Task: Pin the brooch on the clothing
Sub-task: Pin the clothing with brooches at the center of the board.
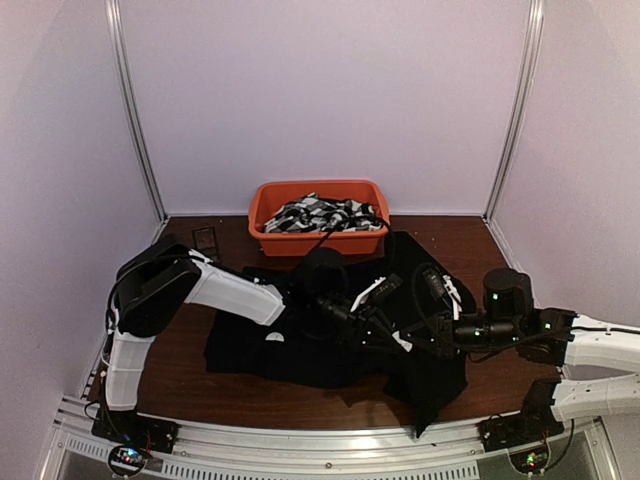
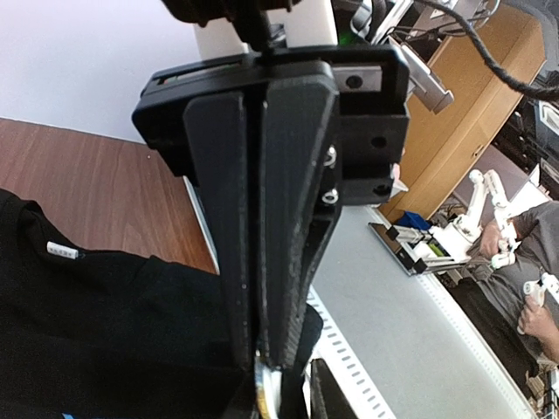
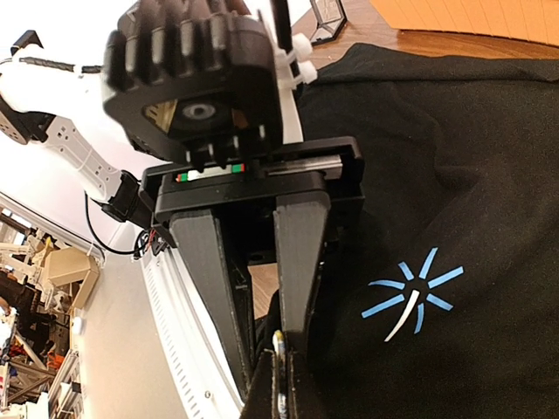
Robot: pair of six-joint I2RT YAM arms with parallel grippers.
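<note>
The clothing, a black shirt [image 1: 250,345], lies spread over the table's middle. Its light-blue starburst mark [image 3: 412,294] shows in the right wrist view and its small white tag [image 2: 63,251] in the left wrist view. Both grippers meet tip to tip above the shirt's front. My left gripper [image 2: 262,362] [image 1: 372,322] is part open around the brooch [image 2: 262,394], a thin disc seen edge-on. My right gripper [image 3: 278,336] [image 1: 405,334] is shut, its tips against the brooch [image 3: 279,358] edge beside a fold of shirt. I cannot tell whether it pinches anything. The top view shows the brooch between the gripper tips.
An orange bin [image 1: 260,215] of black-and-white patterned fabrics [image 1: 320,215] stands at the back centre. A small dark object [image 1: 205,238] lies left of it. Bare wood [image 1: 180,370] shows left of the shirt. A metal rail [image 1: 330,450] runs along the near edge.
</note>
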